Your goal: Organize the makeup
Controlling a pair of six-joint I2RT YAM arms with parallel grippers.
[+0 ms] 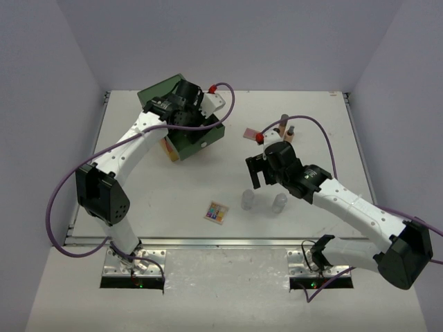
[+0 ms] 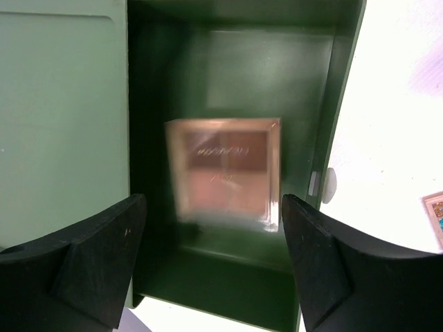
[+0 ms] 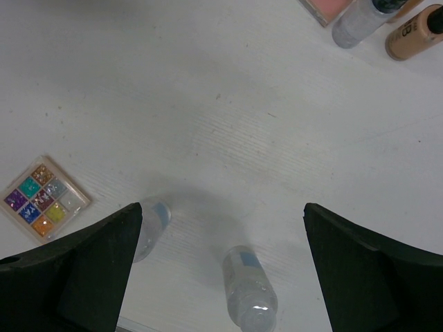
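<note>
My left gripper (image 2: 214, 204) hangs open over the pulled-out green drawer (image 2: 228, 297) of the chest (image 1: 181, 117). A tan square palette (image 2: 225, 173) lies blurred inside the drawer, free of the fingers. My right gripper (image 3: 223, 214) stands wide open above two clear little bottles (image 3: 250, 297) (image 3: 151, 225), with nothing between its fingers. The bottles stand upright on the table (image 1: 247, 200) (image 1: 279, 203). A multicoloured palette (image 1: 217, 212) lies to their left. Behind the right arm, a pink palette (image 1: 251, 133) and slim dark-capped tubes (image 1: 284, 124) stay grouped.
The chest sits at the back left, turned at an angle, with an orange and yellow part (image 1: 168, 149) showing under the left arm. White walls close in the table on three sides. A metal rail (image 1: 221, 242) runs along the near edge.
</note>
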